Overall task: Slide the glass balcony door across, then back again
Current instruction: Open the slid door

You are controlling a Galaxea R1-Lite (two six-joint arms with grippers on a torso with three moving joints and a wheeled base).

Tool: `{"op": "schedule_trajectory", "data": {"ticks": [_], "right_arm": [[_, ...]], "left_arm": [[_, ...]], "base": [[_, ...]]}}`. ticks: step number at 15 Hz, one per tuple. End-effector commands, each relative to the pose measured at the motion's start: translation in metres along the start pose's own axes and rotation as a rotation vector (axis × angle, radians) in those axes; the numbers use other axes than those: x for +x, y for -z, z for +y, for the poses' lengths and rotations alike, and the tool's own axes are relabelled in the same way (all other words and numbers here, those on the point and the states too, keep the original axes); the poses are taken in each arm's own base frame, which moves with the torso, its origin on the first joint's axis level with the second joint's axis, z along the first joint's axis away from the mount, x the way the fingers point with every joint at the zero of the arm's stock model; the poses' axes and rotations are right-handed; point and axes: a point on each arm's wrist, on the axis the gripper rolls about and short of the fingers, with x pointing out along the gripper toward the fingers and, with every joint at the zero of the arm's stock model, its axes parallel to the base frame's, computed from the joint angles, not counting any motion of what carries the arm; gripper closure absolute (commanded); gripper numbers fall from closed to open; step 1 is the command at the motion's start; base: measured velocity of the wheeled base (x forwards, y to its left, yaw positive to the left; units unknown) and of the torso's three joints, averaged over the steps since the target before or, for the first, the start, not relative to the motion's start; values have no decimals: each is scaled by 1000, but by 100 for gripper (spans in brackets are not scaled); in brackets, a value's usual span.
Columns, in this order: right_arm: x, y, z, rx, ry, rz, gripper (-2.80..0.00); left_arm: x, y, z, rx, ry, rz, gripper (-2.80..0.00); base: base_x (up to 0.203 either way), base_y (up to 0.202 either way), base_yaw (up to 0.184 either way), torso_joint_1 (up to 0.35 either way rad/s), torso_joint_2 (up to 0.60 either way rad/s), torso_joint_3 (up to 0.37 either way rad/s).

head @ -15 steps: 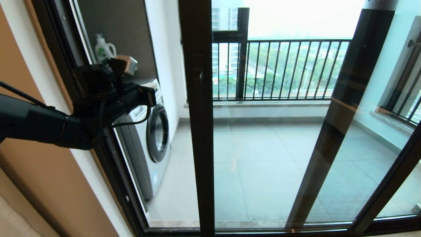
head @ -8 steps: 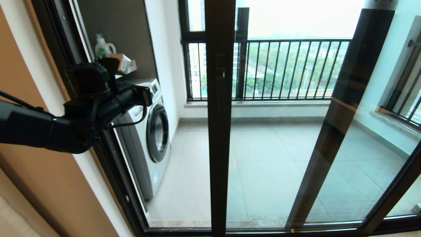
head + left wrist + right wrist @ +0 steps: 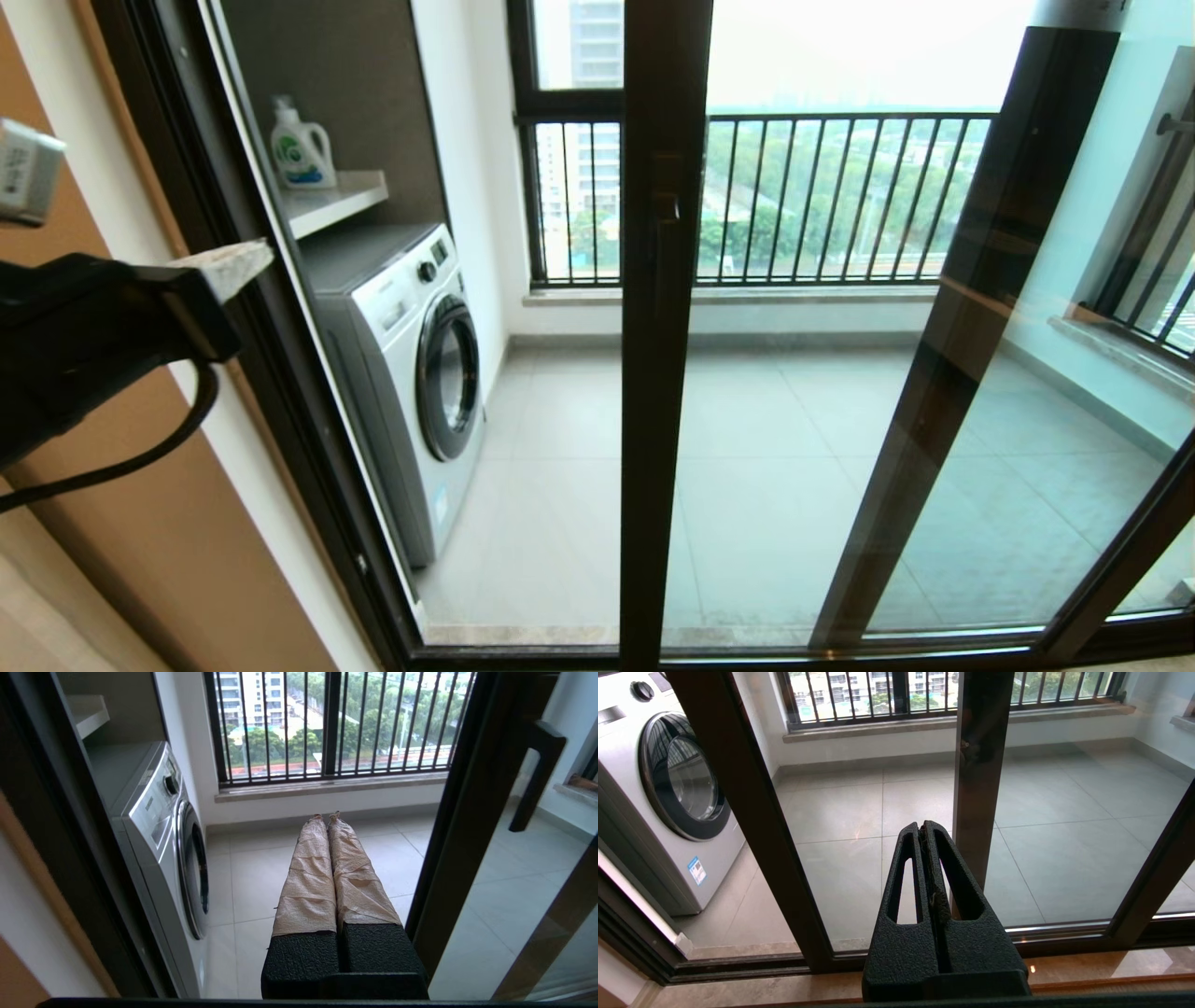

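Glass balcony door (image 3: pixel 665 373) partly open, stile mid-doorway right of washing machine (image 3: pixel 411 373). Left pincer (image 3: pixel 325 817) pressed together, empty, clear of door handle (image 3: pixel 537 774). Right pincer (image 3: pixel 923 828) also pressed together, empty, facing the glass.

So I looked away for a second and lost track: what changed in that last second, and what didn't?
The glass balcony door slid further right, widening the opening beside the washing machine. The left gripper, fingers shut, pulled back from the opening toward the left edge of the head view, holding nothing. The right gripper is shut. The detergent bottle and railing stayed put.
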Motion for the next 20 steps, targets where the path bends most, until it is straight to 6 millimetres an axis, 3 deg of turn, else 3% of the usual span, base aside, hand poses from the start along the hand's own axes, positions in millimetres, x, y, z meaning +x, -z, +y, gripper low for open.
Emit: {"op": "schedule_trajectory", "data": {"ticks": [1,5,9,10,14,20], "right_arm": [[1,3,0,0,0,10,0],[1,3,0,0,0,10,0],[1,3,0,0,0,10,0],[1,3,0,0,0,10,0],[1,3,0,0,0,10,0],[1,3,0,0,0,10,0]], "left_arm": [[-90,-24,-8,11,-8,-149,0],[-183,-17,-15,32,-83,-177,0],[-251,21,-29,102,-180,-151,0],[-256,39,-30,118,-179,-105,0],[-241,139,-22,155,-121,153,0],[-238,159,-17,134,-263,164,0]], "base": [[0,0,0,0,0,0],[0,0,0,0,0,0],[0,0,0,0,0,0],[0,0,0,0,0,0],[0,0,0,0,0,0],[0,0,0,0,0,0]]}}
